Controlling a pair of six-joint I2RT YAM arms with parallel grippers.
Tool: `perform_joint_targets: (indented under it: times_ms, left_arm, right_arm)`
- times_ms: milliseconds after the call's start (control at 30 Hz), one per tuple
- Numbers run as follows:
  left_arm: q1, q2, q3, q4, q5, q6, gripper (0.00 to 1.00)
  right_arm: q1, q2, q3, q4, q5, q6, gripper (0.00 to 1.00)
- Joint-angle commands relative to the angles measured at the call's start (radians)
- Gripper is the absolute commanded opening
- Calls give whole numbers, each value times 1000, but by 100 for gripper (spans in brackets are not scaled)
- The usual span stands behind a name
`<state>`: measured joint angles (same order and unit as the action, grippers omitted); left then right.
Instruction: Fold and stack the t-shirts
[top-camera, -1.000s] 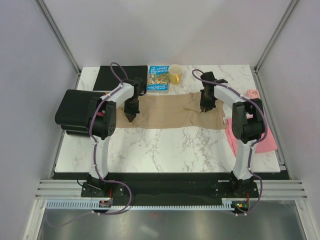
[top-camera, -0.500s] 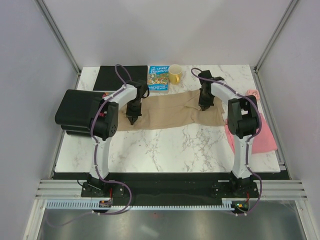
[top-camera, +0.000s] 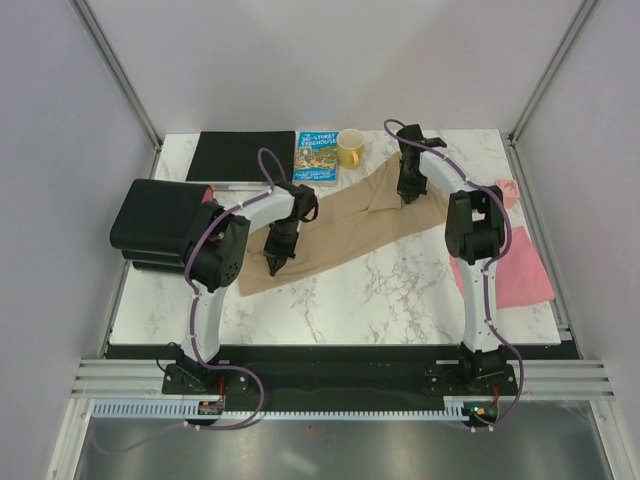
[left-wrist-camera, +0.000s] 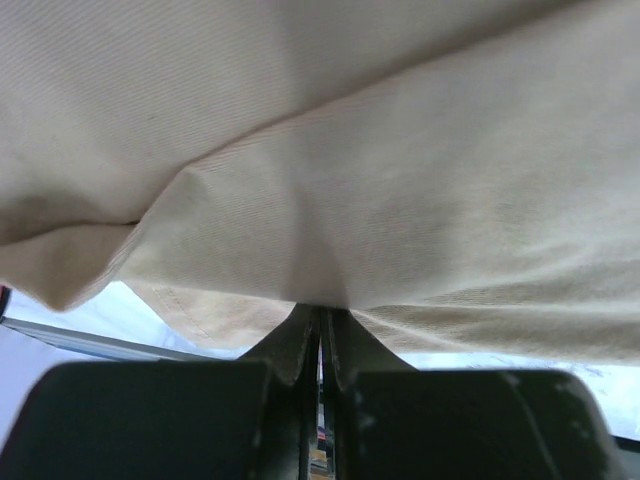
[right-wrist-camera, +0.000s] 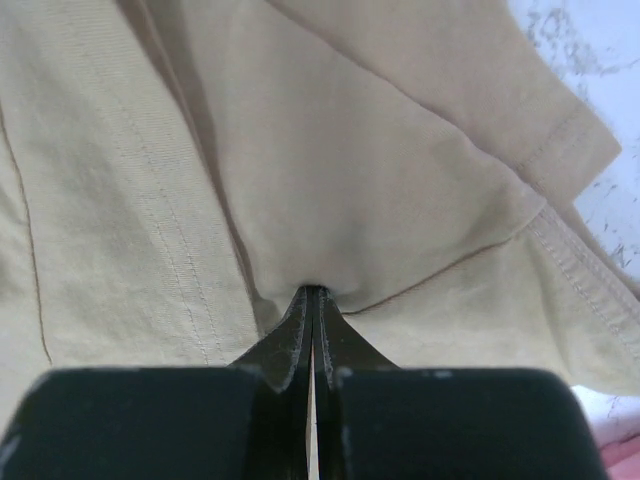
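The tan t-shirt (top-camera: 345, 220) stretches in a diagonal band across the marble table, from the near left to the far right. My left gripper (top-camera: 275, 262) is shut on its near-left end. In the left wrist view the cloth (left-wrist-camera: 380, 170) drapes over the pinched fingertips of the left gripper (left-wrist-camera: 322, 308). My right gripper (top-camera: 408, 192) is shut on the far-right end. The right wrist view shows a fold of hemmed tan cloth (right-wrist-camera: 330, 170) caught between the tips of the right gripper (right-wrist-camera: 313, 290). The pink t-shirt (top-camera: 520, 275) lies flat at the table's right edge, partly behind the right arm.
A black drawer box (top-camera: 160, 220) stands at the left edge. A black mat (top-camera: 245, 155), a blue book (top-camera: 316, 157) and a yellow mug (top-camera: 350, 148) line the back. A small pink piece (top-camera: 506, 190) sits at the right. The marble table (top-camera: 350, 300) shows bare in front.
Both grippers closed on the tan shirt. The left one then drew its end toward the near side, the right one moved back, and the shirt swung from level to diagonal.
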<state>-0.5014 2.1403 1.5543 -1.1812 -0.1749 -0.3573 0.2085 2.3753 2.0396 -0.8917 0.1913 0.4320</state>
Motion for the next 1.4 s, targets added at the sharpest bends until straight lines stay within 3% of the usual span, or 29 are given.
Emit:
perform_joint_targets:
  times_ms: [0,567,667,800,967,1133,1367]
  left_arm:
    - [-101,-7,-16,28,104,29,2]
    - [-322,4,70,26,294,49,2]
    - [-361,-3,63,31,324,60,2]
    - [-397,-14,32,63,405,61,2]
    - [-401,-75,29,78,295,23,2]
    - [-371,-158,88,78,177,14,6]
    - [-269,-148,101,107,94,21,9]
  right_arm:
    - [-24,44,80,-16,40,10,1]
    - [-58,113,203,42,25,10,7]
    - [-61,140,248,59,11,-13,11]
    - [-70,145,249,117,-9,-39,24]
    - [-72,75,225,149,-35,-53,32]
    - [-72,-135,46,223,-43,-47,39]
    - [-75,-263,-94,178,98,-62,39]
